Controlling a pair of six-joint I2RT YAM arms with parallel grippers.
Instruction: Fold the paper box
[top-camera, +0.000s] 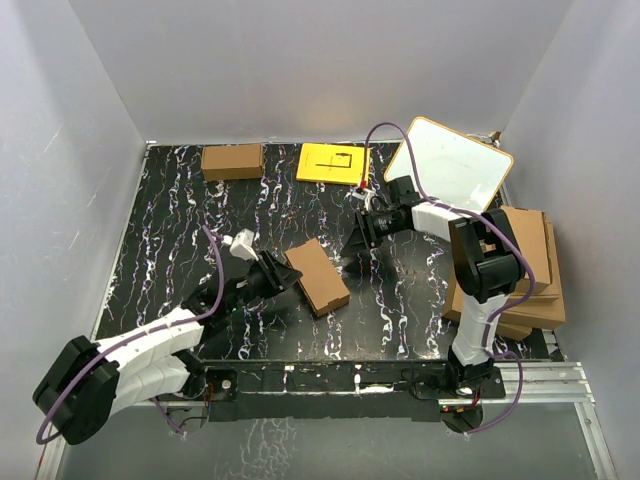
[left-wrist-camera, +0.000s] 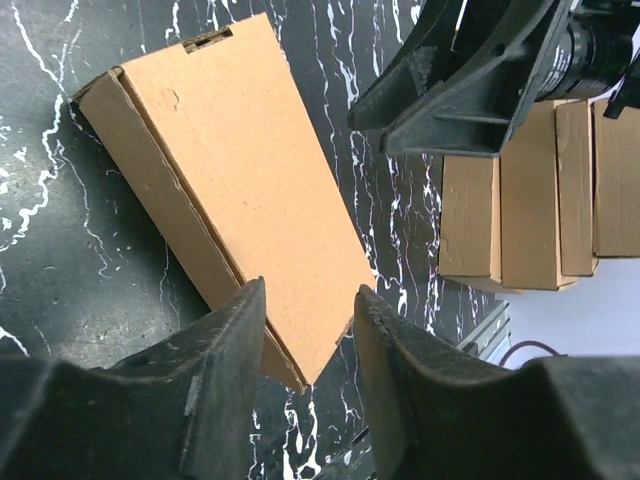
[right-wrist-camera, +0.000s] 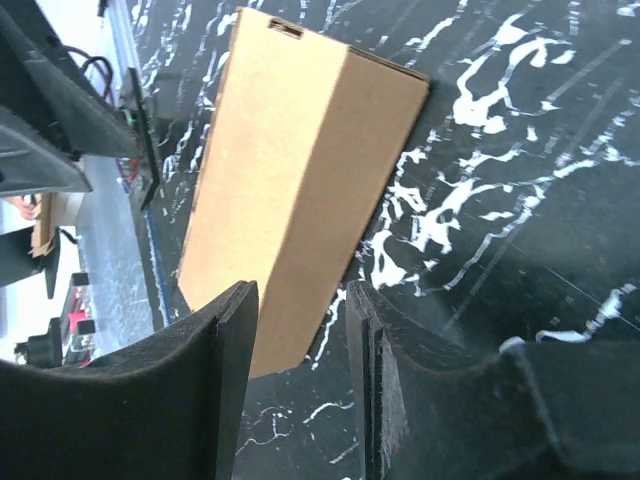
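- the paper box (top-camera: 318, 277) lies flat near the middle of the black marbled tabletop (top-camera: 170, 220), closed up, its long side running at a slant.
- the left hand (left-wrist-camera: 308, 300) is at the box's left end. its two fingers stand a narrow way apart, with a corner of the box showing in the gap. they hold nothing, and whether they touch the cardboard cannot be told.
- the right hand (right-wrist-camera: 298, 295) is near the box's far right corner but apart from it in the overhead view. its fingers are also a narrow way apart and hold nothing, and the end of the box shows between them.
- a yellow sheet (top-camera: 333, 162) lies at the far edge of the tabletop, with a smaller brown carton (top-camera: 232, 161) to its left.
- a white board (top-camera: 452, 165) leans at the far right corner.
- a pile of brown cardboard boxes (top-camera: 532, 270) sits at the right edge, beside the right arm.
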